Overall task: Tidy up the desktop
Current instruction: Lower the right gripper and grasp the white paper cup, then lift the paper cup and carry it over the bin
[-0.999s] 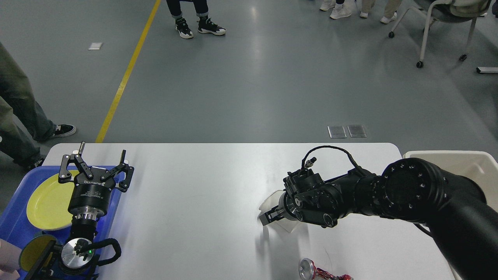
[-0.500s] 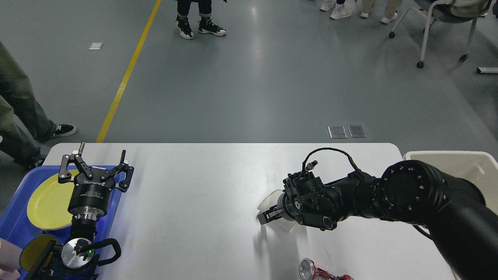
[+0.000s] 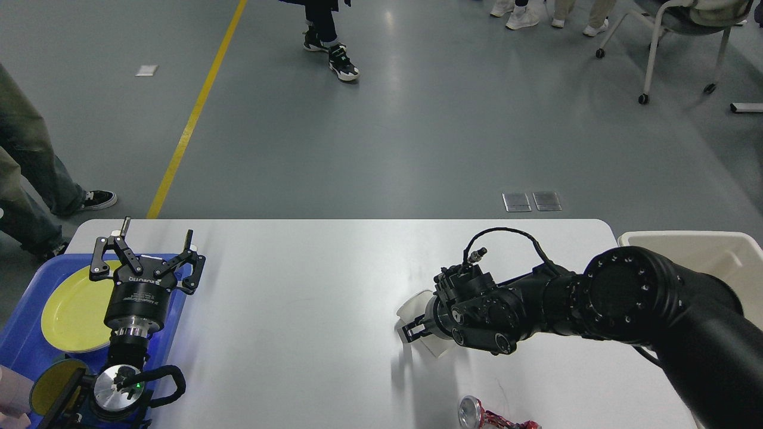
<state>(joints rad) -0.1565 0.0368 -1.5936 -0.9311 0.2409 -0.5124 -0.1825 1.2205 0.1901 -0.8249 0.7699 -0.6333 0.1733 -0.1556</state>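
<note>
While the left hand (image 3: 150, 250) gapes, the right hand (image 3: 412, 329) meets a white napkin (image 3: 417, 307).

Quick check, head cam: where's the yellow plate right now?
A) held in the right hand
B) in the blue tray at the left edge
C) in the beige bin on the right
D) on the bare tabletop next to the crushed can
B: the yellow plate lies in the blue tray at the left, partly behind the open left hand; the right hand is at a white napkin.
</note>
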